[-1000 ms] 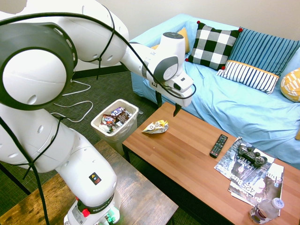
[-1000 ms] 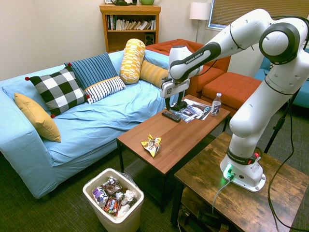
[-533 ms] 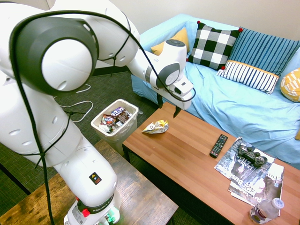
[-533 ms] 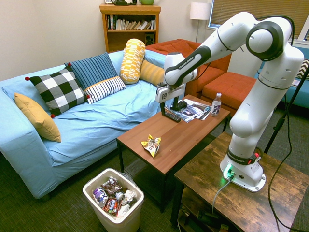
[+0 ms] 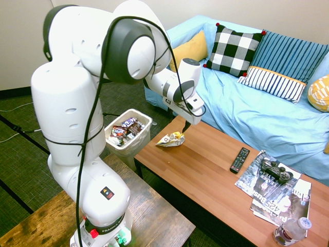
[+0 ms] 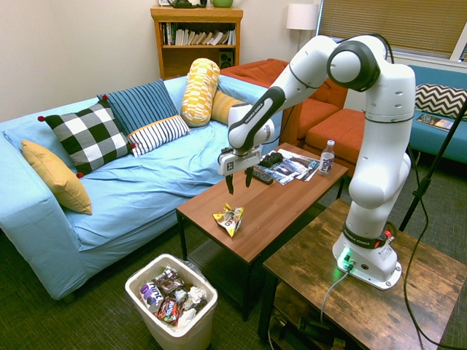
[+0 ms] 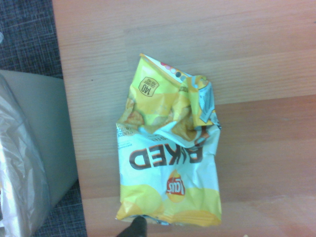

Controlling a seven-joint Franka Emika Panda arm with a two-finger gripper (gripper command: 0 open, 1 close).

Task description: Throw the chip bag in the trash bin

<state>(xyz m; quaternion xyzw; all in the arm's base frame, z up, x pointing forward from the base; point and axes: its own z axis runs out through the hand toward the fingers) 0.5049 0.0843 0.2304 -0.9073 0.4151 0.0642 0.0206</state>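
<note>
The chip bag (image 5: 171, 139), crumpled yellow and white foil, lies on the wooden coffee table (image 5: 205, 175) near its end closest to the trash bin. It also shows as the chip bag (image 6: 229, 219) and fills the wrist view as the chip bag (image 7: 168, 168). My gripper (image 6: 239, 180) hangs open a short way above the bag, fingers pointing down, holding nothing; in the other exterior view the gripper (image 5: 185, 125) is just above and beside the bag. The white trash bin (image 5: 111, 139) with its liner stands on the floor off the table's end, holding several wrappers; trash bin (image 6: 134, 289), liner (image 7: 19, 168).
Further along the table lie a black remote (image 5: 239, 159), magazines (image 5: 277, 200) with a game controller (image 5: 275, 171) on them, and a water bottle (image 5: 291, 231). A blue sofa (image 5: 257, 113) with cushions runs behind the table. A dark wooden table (image 5: 154, 216) bears the arm.
The arm has swung along the table toward the bin end and come down, bringing the gripper over the chip bag. The fingers stayed open; the bag has not moved.
</note>
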